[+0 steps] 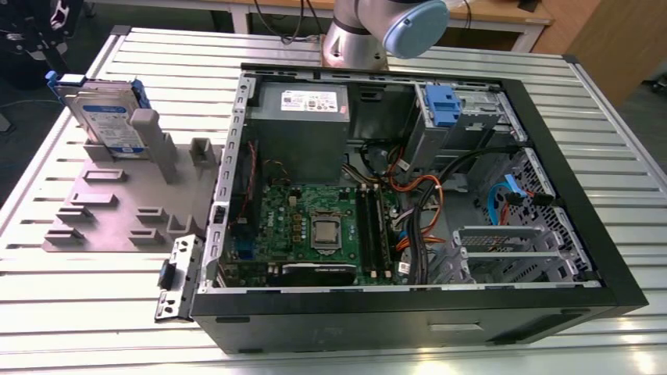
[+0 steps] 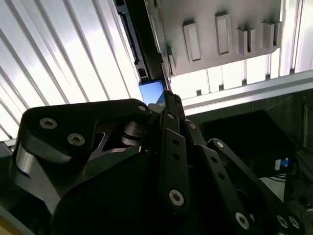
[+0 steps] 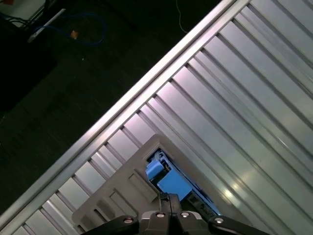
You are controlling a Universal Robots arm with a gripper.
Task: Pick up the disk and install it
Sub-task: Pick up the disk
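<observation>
The flat silver hard disk (image 1: pixel 105 117), with a blue-and-white label and a blue plastic frame, stands upright on edge in a slot at the far corner of a grey moulded holder plate (image 1: pixel 105 215). This is at the exterior view's left, with the plate right beside the open black computer case (image 1: pixel 417 320).

In the first wrist view the disk (image 3: pixel 173 185) is seen end-on, just beyond the tips of the black linkage gripper (image 3: pixel 168 197). The jaws lie together with nothing clamped between them, and they appear not to touch the disk. In the second wrist view the same blue edge (image 2: pixel 150 92) shows just past the gripper (image 2: pixel 168 95), beside the ribbed grey plate (image 2: pixel 215 14).

Plate and case rest on a slatted aluminium table (image 1: pixel 83 312). The silver arm with a blue joint cap (image 1: pixel 360 35) rises from the table's far edge behind the case. Beyond the table edge, the first wrist view shows a dark floor (image 3: pixel 73 98) with a thin blue cable (image 3: pixel 93 24) lying on it.
</observation>
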